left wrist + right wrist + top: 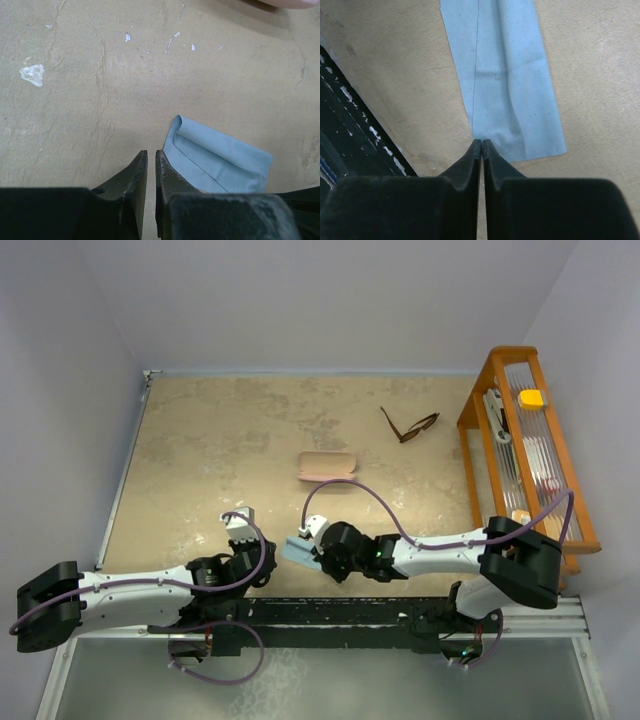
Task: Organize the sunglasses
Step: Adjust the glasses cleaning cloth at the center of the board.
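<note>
Judging by how things lie, the job is in its early part: nothing has been packed away yet.

At the near left, the left gripper (151,152) hovers low over bare tabletop (220,430). Its jaws are all but together with nothing between them.

Just to its right lies the light blue cloth (505,75), flat on the tabletop and folded over into a strip with a visible crease. That looks like the one step in hand or partly done.

The right gripper (481,141) sits at the cloth's near end. Its jaws are pressed together with their tips right at the edge of the fabric. Whether a sliver of cloth is caught between them cannot be told, and the cloth shows no sign of being lifted.

Farther back, near the middle, the pink case (327,465) rests on the tabletop and looks open.

Right of it and farther still are the sunglasses (408,427), well apart from both arms and from the case. They lie on the tabletop with their temple arms seemingly spread.

Along the right edge stands a wooden rack (512,352) holding a yellow item and some others too small to name.

What appears left to do:
- finish with the cloth
- fold the sunglasses and put them inside the case, probably with the cloth

By count there is one pair of sunglasses, one case, one cloth, one rack and two arms.
</note>
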